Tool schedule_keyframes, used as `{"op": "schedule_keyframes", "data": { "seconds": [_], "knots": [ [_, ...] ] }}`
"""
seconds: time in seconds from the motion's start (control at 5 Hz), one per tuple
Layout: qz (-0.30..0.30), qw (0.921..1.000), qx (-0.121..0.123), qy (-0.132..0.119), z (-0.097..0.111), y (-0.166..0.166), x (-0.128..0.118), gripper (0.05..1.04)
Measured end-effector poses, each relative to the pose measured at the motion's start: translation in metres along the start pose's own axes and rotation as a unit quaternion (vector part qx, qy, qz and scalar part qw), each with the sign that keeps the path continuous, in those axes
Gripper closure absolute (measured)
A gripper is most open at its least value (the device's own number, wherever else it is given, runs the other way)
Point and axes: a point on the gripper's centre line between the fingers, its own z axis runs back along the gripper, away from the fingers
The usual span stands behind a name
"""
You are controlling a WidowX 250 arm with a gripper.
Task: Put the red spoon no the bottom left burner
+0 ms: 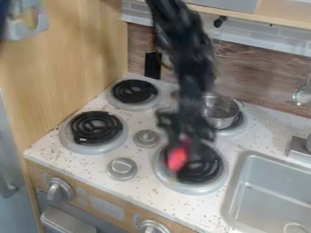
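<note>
Spoon work stands unfinished in the camera view. My gripper (182,140) hangs just below the centre of the frame, and the red spoon (177,158) shows as a red patch right at its lower end, over the lower right burner (206,170). I have hold of it. The lower left burner (96,128), at the left of the frame, does not bear it yet, so I judge that the carry leftward, the lowering and the release are all left.

By count: one gripper, one spoon, and four burners, the other two being the upper left burner (135,92) and the upper right burner (234,131), which has one metal pot (220,117) over it. I count one sink (276,200) at lower right and two front knobs (59,189) along the bottom left.
</note>
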Motion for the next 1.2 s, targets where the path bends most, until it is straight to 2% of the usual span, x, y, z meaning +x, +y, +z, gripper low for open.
{"op": "schedule_keyframes", "data": {
  "seconds": [0.2,0.4,0.8,1.0,1.2],
  "knots": [
    [0.066,0.9978,0.001,0.005,0.006,0.045,0.006,0.707],
    [0.097,0.9953,0.003,-0.003,0.013,0.075,0.017,0.713],
    [0.11,0.9937,0.014,0.013,-0.015,0.132,0.024,0.713],
    [0.101,0.9941,0.016,0.038,-0.032,0.143,0.025,0.714],
    [0.087,0.9948,0.013,0.051,-0.036,0.15,0.028,0.715]
  ]
}}
